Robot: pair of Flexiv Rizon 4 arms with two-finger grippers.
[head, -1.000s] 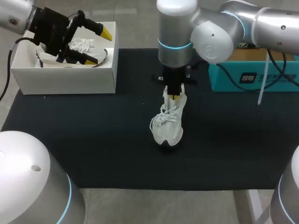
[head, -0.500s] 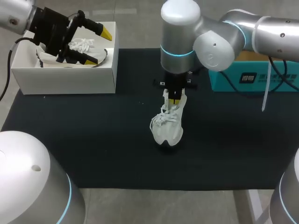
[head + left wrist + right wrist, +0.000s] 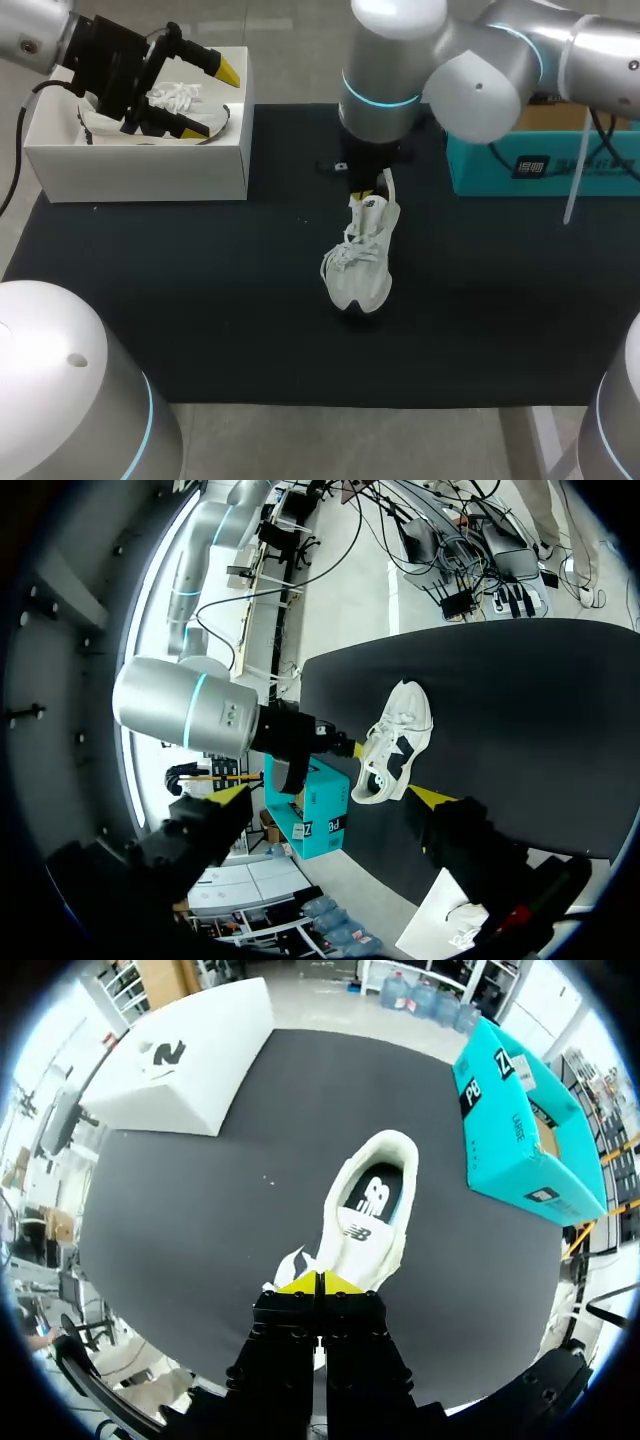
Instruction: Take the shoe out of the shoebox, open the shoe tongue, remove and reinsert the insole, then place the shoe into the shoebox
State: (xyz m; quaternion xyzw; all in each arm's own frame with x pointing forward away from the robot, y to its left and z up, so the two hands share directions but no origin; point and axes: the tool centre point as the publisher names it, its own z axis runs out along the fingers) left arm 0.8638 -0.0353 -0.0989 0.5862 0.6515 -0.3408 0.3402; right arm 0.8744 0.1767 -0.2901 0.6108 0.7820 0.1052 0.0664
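Note:
A white shoe (image 3: 358,268) stands on the black mat (image 3: 200,300), toe toward the front edge. My right gripper (image 3: 358,192) hangs just over its tongue, fingers shut. From the right wrist, its yellow tips (image 3: 318,1282) meet over the tongue (image 3: 348,1235), and nothing shows between them. The insole (image 3: 377,1197) lies in the shoe's opening ahead of them. My left gripper (image 3: 200,98) stands open over the white shoebox (image 3: 140,170), where a second white shoe (image 3: 160,112) lies. Far ahead of my left gripper (image 3: 331,794) are the shoe (image 3: 395,742) and the right arm (image 3: 190,705).
A teal box (image 3: 540,165) sits at the mat's back right, close behind the right arm. It also shows beside the shoe as the teal box (image 3: 510,1110), with the white shoebox (image 3: 180,1060) on the opposite side.
My right gripper has risen and drawn back a little from the shoe's opening, still shut, so the tongue's logo now shows. The shoe and the left arm have not moved.

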